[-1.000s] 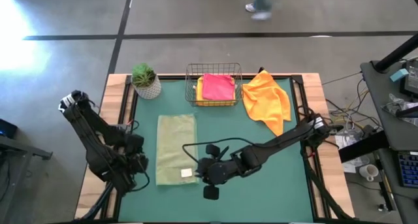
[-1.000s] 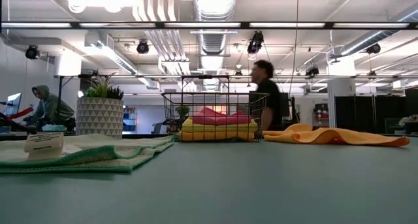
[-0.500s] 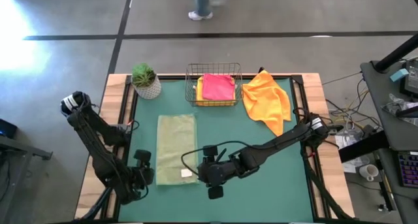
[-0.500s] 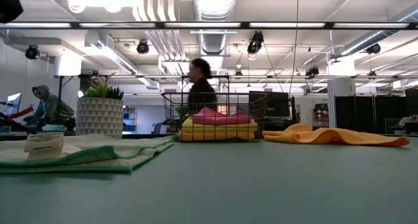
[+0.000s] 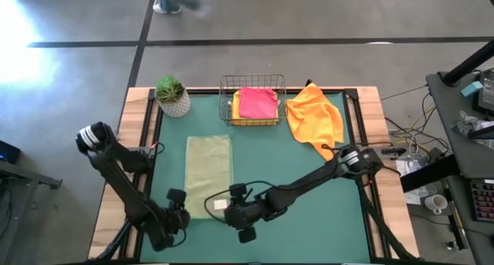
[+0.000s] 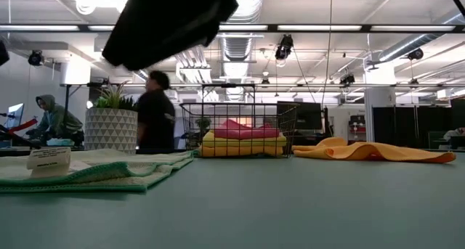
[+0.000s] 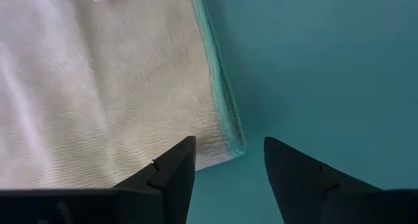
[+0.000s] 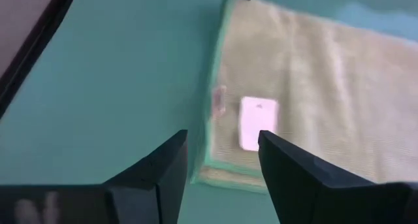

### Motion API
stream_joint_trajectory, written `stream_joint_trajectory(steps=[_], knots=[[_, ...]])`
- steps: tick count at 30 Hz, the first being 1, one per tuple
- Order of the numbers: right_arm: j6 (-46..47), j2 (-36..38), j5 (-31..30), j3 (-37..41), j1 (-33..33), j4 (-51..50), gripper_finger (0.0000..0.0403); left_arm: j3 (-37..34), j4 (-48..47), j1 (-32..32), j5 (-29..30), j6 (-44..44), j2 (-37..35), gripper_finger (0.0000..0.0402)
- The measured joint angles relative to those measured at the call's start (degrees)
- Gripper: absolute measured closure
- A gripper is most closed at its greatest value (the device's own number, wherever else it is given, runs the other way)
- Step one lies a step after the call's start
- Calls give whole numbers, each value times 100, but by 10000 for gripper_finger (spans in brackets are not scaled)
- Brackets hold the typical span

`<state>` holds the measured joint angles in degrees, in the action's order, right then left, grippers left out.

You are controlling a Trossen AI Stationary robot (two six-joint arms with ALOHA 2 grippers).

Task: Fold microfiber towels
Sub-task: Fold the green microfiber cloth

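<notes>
- Left pincer [image 5: 176, 216]: spread, holding nothing, hovering at the near left corner of the sage towel [image 5: 209, 175]. We judge that a descent off the hem would pinch only the worktop [image 5: 309, 188] surface, or catch one layer of the two.
- Sage towel: folded to a long strip on the worktop's left half, white tag [image 5: 220, 204] at its near end. We judge that uneven lifts at its two near corners would skew the next fold.
- Right pincer [image 5: 231, 213]: spread, empty, by the strip's near right corner, beside the tag. We judge it could pinch the tag alone and lose the cloth.
- Basket [image 5: 252, 100]: holds a pink towel [image 5: 257, 103] on a yellow one; no risk seen.
- Orange towel [image 5: 315, 117]: crumpled at the far right, its near end right beside the right arm.
</notes>
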<state>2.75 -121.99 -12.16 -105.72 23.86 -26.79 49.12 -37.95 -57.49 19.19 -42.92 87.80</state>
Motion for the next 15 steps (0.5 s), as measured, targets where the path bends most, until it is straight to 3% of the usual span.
stream_joint_trajectory(steps=[5, 15], knots=[[-183, -418, 111, -415, -16, -9, 225, 60, -3, 15, 23, -28, 450, 236], [-130, -1219, 171, -1085, -92, -700, 225, 33, -54, 29, 77, -438, 626, 241]])
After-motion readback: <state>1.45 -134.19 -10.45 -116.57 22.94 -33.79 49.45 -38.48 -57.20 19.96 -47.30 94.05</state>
